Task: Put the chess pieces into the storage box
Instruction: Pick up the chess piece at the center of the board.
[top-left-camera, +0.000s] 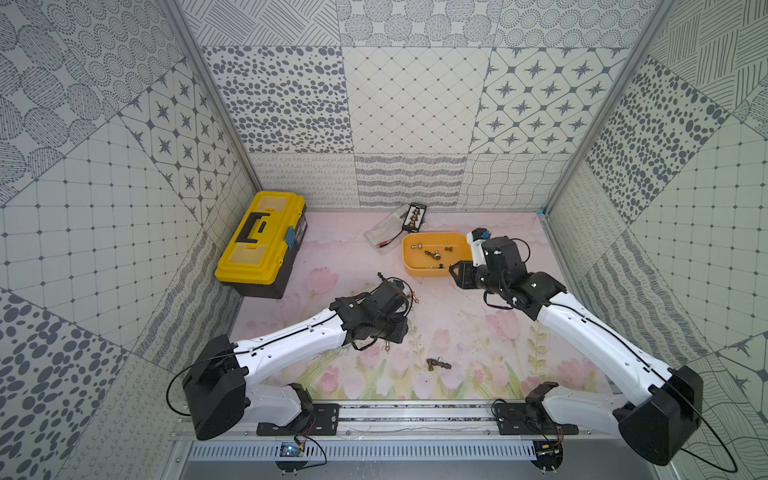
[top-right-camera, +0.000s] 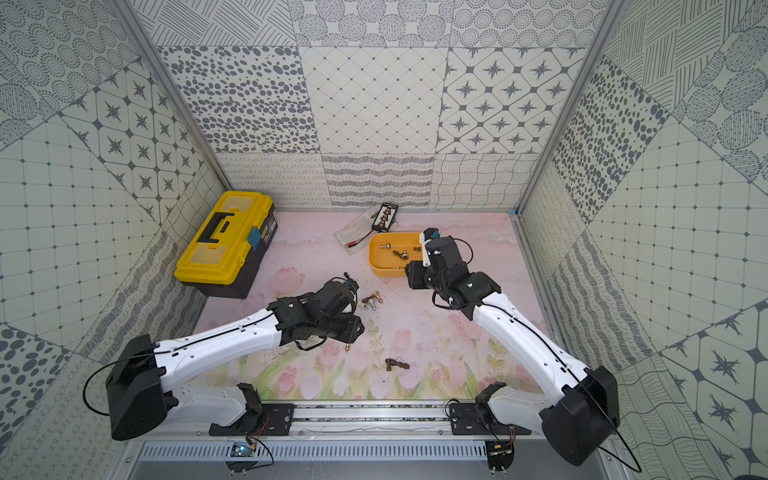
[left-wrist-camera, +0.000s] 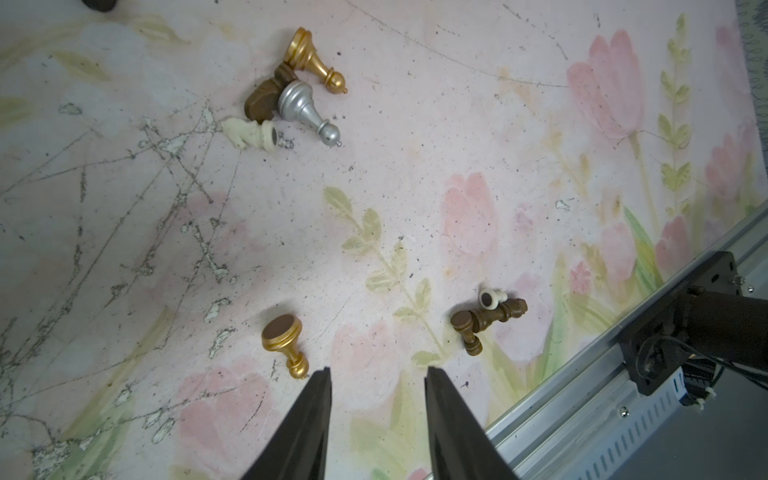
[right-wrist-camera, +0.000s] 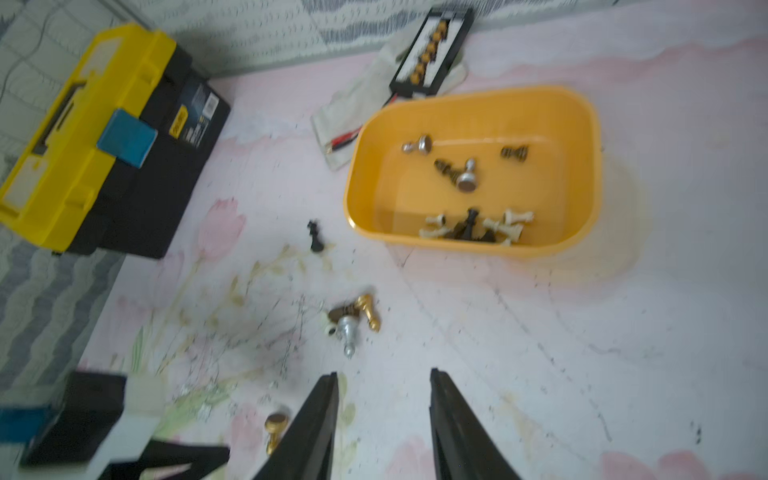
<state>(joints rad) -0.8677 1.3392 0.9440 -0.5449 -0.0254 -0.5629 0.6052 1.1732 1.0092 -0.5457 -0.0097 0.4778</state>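
Loose on the mat (left-wrist-camera: 415, 166) we count nine chess pieces (left-wrist-camera: 305, 110): two gold, one silver, three brown, two cream, one black. In the storage box (right-wrist-camera: 579, 124): two silver, two dark, plus a blurred heap we cannot count. One toolbox (right-wrist-camera: 83, 124).

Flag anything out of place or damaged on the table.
Several chess pieces lie toppled in scattered clusters on the mat, outside the storage box. The mat's print is scratched and flaking near them, which looks like wear.
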